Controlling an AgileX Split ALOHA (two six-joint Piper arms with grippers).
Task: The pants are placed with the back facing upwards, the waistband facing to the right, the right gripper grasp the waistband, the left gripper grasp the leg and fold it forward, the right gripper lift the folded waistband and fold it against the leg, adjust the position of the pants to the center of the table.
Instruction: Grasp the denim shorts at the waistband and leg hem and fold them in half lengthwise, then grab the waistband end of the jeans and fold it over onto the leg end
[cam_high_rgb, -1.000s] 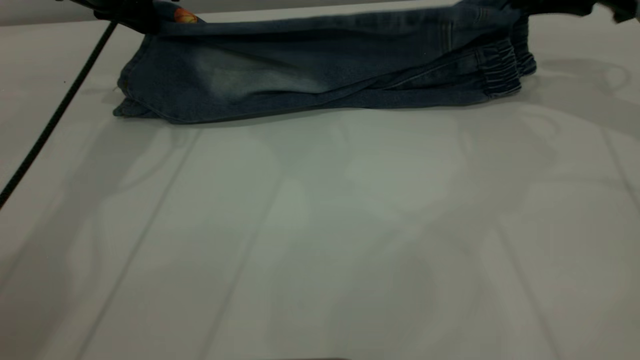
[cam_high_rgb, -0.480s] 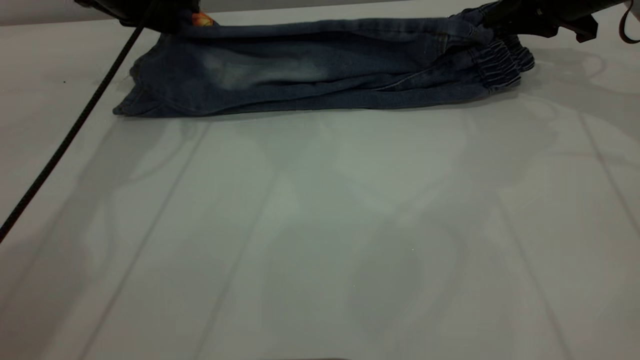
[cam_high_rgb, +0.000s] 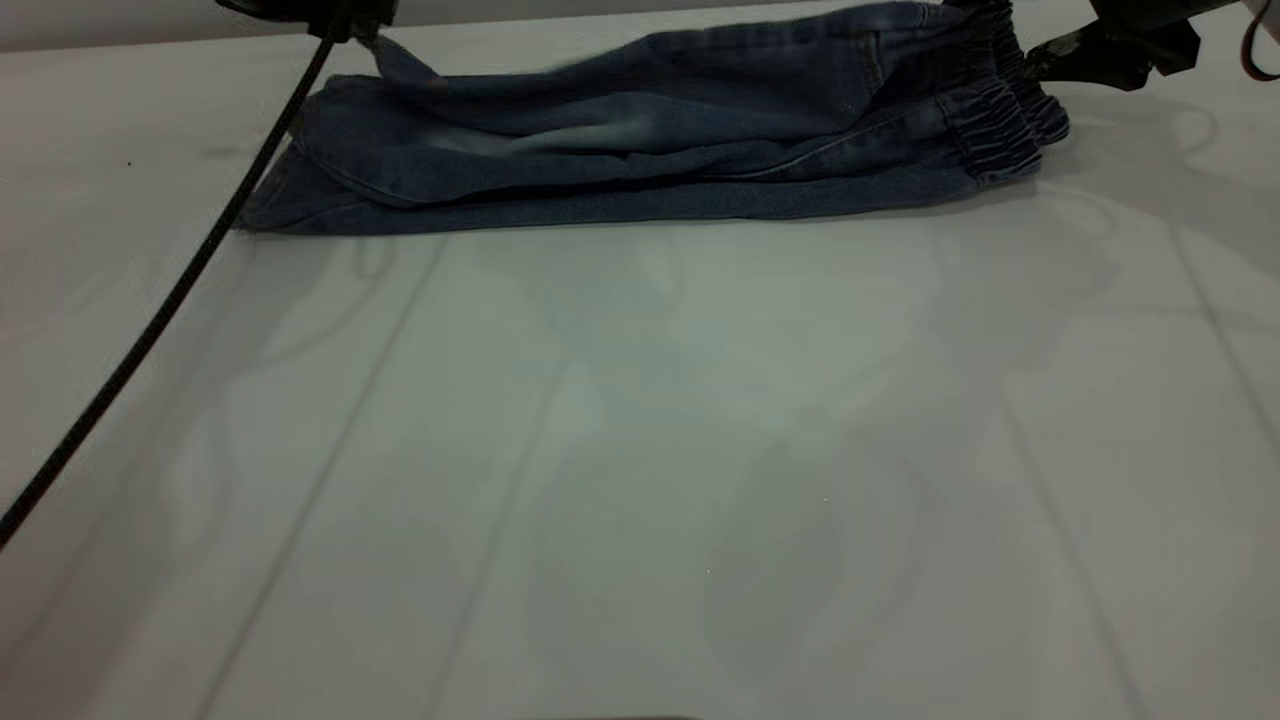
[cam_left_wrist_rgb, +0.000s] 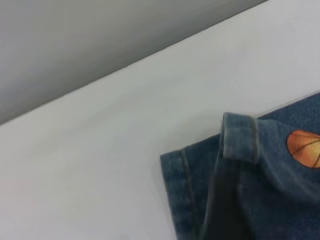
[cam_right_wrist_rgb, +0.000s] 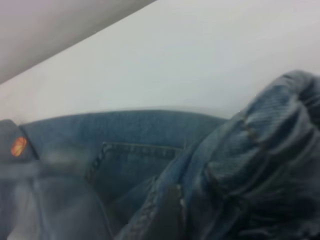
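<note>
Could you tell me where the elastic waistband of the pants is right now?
In the exterior view, the waistband is far right on the table, beside the right claw.

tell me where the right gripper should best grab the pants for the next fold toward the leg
Probably the gathered elastic waistband at the right end of the pants, approached from the right, where the right gripper is. The bunched band is stacked thick and its edge faces that side, giving layers to pinch.

Left gripper (cam_high_rgb: 330, 15) cut off by top edge; right gripper (cam_high_rgb: 1120, 50) partly cropped; print on leg (cam_left_wrist_rgb: 270, 170) mostly hidden
</note>
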